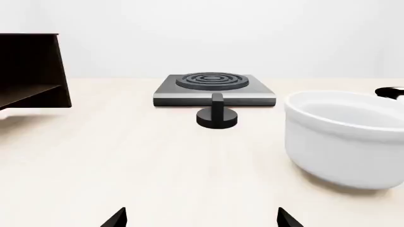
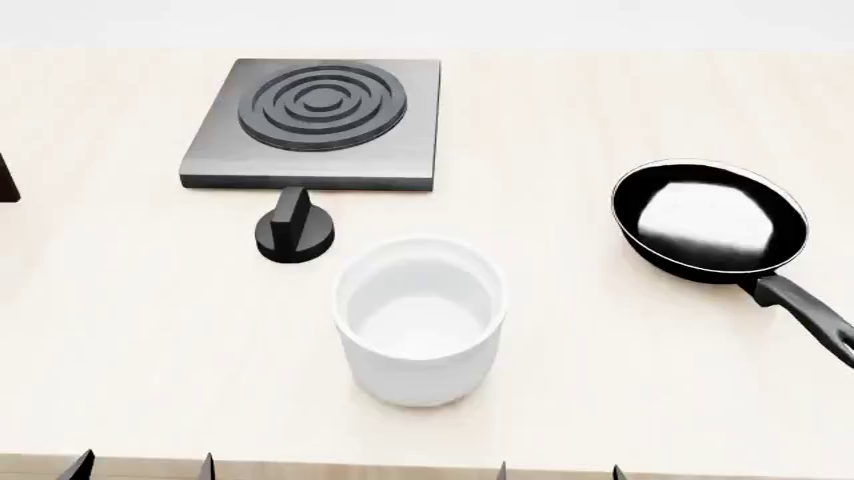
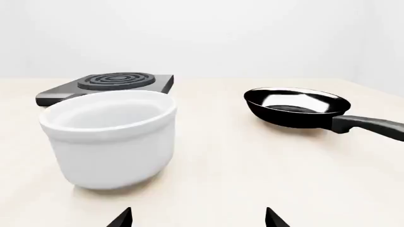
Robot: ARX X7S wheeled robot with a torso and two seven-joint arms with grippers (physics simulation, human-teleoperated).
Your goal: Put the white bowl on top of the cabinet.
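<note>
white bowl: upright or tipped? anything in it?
Upright and empty. The white bowl sits on its base on the table, rim up; the head view shows a bare white interior.

Through the right wrist camera I am looking across a pale beige tabletop (image 3: 252,165) toward a plain white wall. A deep, glossy white bowl with near-straight walls and a thick rim band (image 3: 110,139) is sitting upright and empty on the table, closest to me. Behind it, the grey square stove plate with black concentric rings (image 3: 117,85) is lying flat, its near edge partly hidden by the bowl's rim. Off to the other side, well apart from the bowl, a shiny black frying pan (image 3: 296,108) is resting with its handle running out of frame. My right gripper (image 3: 197,218) is showing only two dark fingertips, spread wide, touching nothing.
</note>
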